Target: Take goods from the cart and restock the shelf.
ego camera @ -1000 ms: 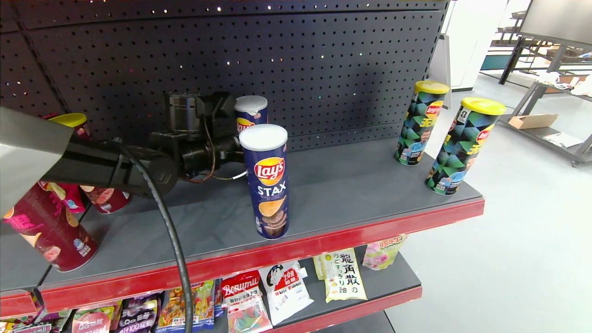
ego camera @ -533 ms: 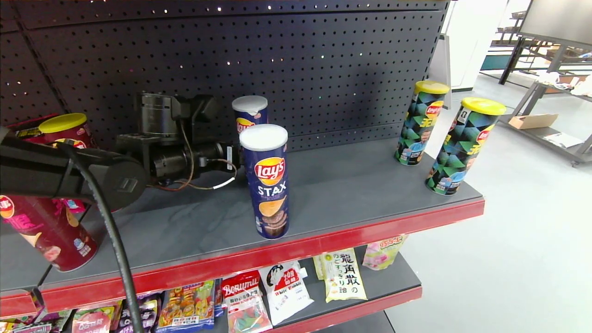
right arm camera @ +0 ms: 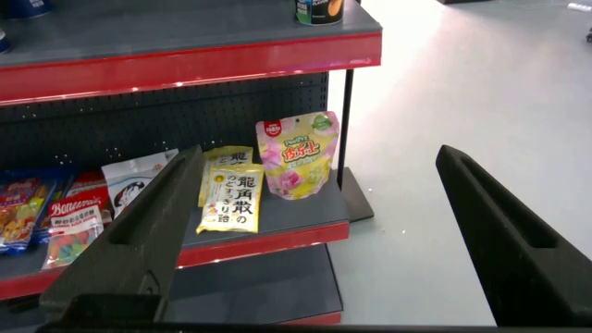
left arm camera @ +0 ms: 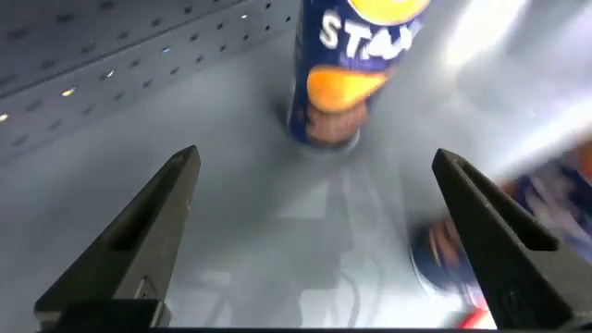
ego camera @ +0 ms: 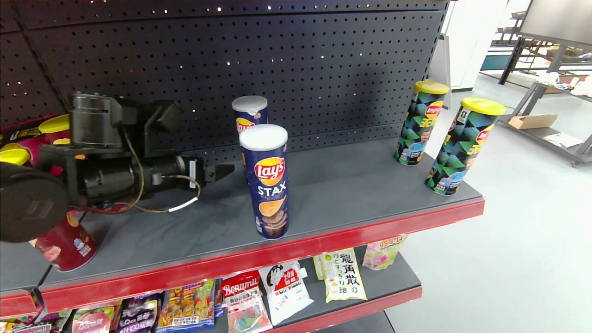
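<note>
My left gripper [ego camera: 224,170], spread and empty, hangs over the shelf [ego camera: 351,194] beside the front chip can [ego camera: 268,180], which stands upright near the red edge with the rear chip can [ego camera: 250,111] behind it; I judge it light, stiff yet crushable, slick-sided, best pinched gently across its middle.
</note>
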`<state>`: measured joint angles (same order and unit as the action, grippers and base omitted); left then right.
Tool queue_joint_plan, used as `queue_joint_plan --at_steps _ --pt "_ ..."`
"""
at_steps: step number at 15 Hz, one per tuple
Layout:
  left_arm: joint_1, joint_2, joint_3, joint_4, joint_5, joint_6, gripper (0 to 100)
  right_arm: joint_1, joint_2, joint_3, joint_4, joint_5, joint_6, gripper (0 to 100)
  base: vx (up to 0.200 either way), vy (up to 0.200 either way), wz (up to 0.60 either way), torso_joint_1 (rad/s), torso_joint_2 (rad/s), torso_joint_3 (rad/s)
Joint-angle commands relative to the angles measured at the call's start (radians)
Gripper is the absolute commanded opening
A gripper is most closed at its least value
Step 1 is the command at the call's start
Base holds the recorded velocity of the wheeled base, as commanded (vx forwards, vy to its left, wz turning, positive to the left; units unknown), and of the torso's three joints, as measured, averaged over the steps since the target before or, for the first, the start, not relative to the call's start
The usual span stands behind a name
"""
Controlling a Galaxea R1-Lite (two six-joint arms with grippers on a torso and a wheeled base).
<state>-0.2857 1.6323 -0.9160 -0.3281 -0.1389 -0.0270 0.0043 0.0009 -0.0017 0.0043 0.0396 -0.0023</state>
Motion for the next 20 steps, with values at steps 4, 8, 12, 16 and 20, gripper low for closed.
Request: queue_joint_plan --at_steps 4,8,12,16,20 --pt "0.074 -0.654 0.453 0.023 -0.021 0.056 100 0.000 0.001 0.000 0.000 0.000 -0.001 100 0.000 0.000 0.00 0.000 0.00 0.000" --pt "0.117 -1.046 0.625 0.052 -0.068 0.012 100 0.000 0.001 0.000 0.000 0.000 -0.001 100 0.000 0.000 0.00 0.000 0.00 0.000" --pt "0.120 -1.304 0.631 0.313 -0.044 0.013 100 0.000 0.001 0.000 0.000 0.000 -0.001 100 0.000 0.000 0.00 0.000 0.00 0.000" --pt "0.120 -1.533 0.644 0.551 0.096 0.048 100 0.000 0.001 0.000 0.000 0.000 -0.001 100 0.000 0.000 0.00 0.000 0.00 0.000" --pt "0.120 -1.531 0.660 0.551 0.070 0.042 100 0.000 0.001 0.000 0.000 0.003 -0.002 100 0.000 0.000 0.00 0.000 0.00 0.000"
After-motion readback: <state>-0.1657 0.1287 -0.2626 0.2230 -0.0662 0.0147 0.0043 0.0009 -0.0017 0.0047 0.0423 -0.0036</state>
